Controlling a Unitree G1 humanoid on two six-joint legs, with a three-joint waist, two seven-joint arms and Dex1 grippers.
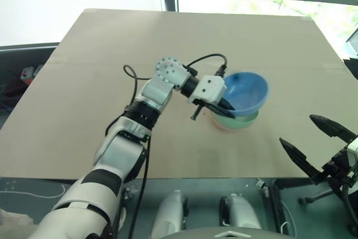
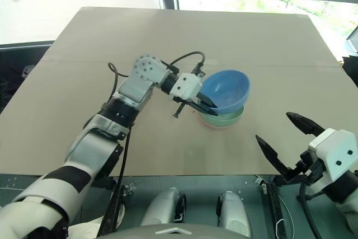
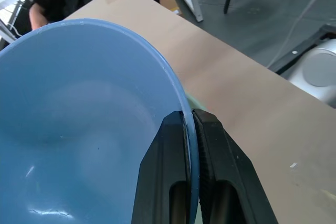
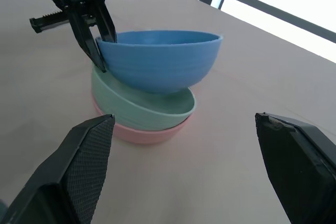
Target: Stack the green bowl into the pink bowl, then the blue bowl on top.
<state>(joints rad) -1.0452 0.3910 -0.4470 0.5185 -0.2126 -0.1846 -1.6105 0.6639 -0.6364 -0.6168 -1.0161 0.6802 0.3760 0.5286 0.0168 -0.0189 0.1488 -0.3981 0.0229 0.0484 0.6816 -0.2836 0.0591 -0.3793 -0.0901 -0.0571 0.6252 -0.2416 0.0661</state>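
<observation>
Wide table (image 1: pixel 112 82) with a flat, matte beige top, seen from above and slightly in front. Faint seam running across the surface from side to side, about a third of the way in from the far edge. Directly on the top, right of centre: a salmon pink bowl (image 4: pixel 137 135), upright, at the bottom of a stack of three. Nested inside it a mint green bowl (image 4: pixel 142 107), and over that a blue bowl (image 4: pixel 157 61), tilted.

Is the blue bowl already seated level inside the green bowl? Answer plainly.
No. The blue bowl sits tilted above the green bowl, its rim between the left pincer's fingers.
</observation>
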